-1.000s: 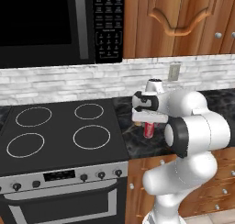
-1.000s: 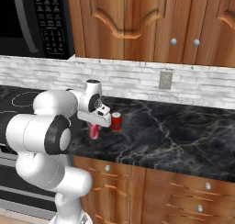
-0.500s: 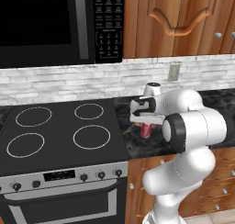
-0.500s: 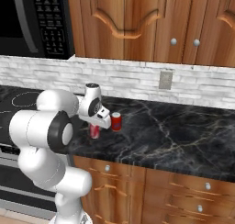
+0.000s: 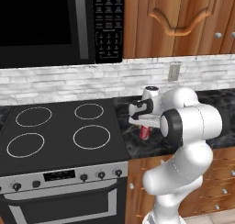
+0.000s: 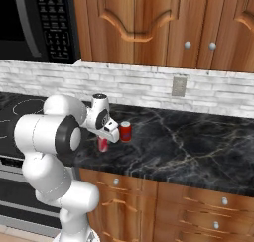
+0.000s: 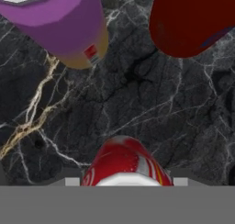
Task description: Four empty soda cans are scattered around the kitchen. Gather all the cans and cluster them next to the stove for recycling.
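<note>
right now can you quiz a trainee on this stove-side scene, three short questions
1. True or false: the pincer is shut on a red can.
2. In the hand view, which colour is the can at upper left: A green, B purple, C blue?
3. Which appliance hangs above the stove?

Key: 1 true. 2 B. 3 the microwave.

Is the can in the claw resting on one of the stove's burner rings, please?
No, the red can in the claw is over the black marbled counter, right of the stove.
</note>
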Controlling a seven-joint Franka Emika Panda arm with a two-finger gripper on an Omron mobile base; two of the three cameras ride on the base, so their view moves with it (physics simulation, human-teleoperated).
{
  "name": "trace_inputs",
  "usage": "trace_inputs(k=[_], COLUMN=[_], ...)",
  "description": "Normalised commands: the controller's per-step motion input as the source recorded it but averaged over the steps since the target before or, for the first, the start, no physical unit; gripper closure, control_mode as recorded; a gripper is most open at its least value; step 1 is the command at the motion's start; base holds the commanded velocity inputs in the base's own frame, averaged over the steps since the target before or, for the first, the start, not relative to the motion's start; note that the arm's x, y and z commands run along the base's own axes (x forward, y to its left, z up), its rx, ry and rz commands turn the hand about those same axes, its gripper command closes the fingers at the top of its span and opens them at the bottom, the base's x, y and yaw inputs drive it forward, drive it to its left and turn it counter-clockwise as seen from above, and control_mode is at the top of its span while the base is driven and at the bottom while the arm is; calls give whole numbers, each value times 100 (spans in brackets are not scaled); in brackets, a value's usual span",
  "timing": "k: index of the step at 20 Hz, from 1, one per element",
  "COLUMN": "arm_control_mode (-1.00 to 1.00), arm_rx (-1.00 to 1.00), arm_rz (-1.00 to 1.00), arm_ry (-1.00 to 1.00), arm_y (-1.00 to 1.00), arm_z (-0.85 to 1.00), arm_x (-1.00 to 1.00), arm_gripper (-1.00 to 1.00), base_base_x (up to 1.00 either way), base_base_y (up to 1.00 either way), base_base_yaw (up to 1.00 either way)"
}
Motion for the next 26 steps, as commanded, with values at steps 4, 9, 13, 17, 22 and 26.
trace_inputs(k=[4,9,13,17,22,26], arm_control_mode=[-100,-100,-100,-100,-100,-100], arm_rx=[0,0,0,-1,-1,0], arm_rz=[-2,0,0,0,0,0], arm_ry=[-2,-3,-3,-8,-9,0], arm_y=[0,0,0,0,0,0], arm_z=[-15,-13,-15,-16,-14,-23], arm_x=[14,14,15,15,12,6], arm_gripper=[100,100,100,100,100,100], base_base_x=[0,0,0,0,0,0], base_base_y=[0,0,0,0,0,0], base_base_yaw=[0,0,0,0,0,0])
